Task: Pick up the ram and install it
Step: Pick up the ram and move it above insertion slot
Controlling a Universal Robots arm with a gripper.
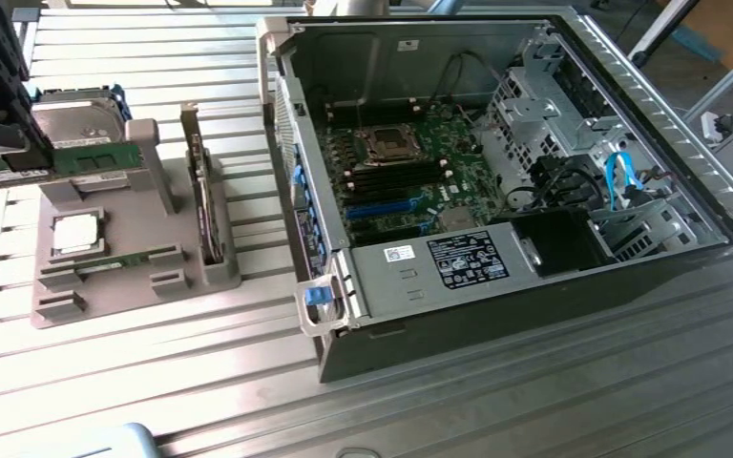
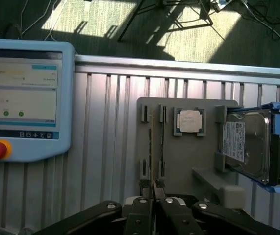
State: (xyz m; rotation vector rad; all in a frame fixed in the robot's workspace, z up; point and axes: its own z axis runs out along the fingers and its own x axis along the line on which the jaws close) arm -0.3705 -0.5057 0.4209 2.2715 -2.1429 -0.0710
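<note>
The claw (image 2: 152,204) sits at the bottom middle of the wrist view. Its fingers are pinching the ram (image 1: 87,158), the thin green stick. In the exterior view the ram hangs at the upper left, just above the gray holder (image 1: 137,231). So I think the picking up is done and the putting in is not. Farther off, in the middle of that frame, is the open computer (image 1: 341,57). The stick must line up straight with one long black slot (image 1: 399,174), then get an even push.
</note>
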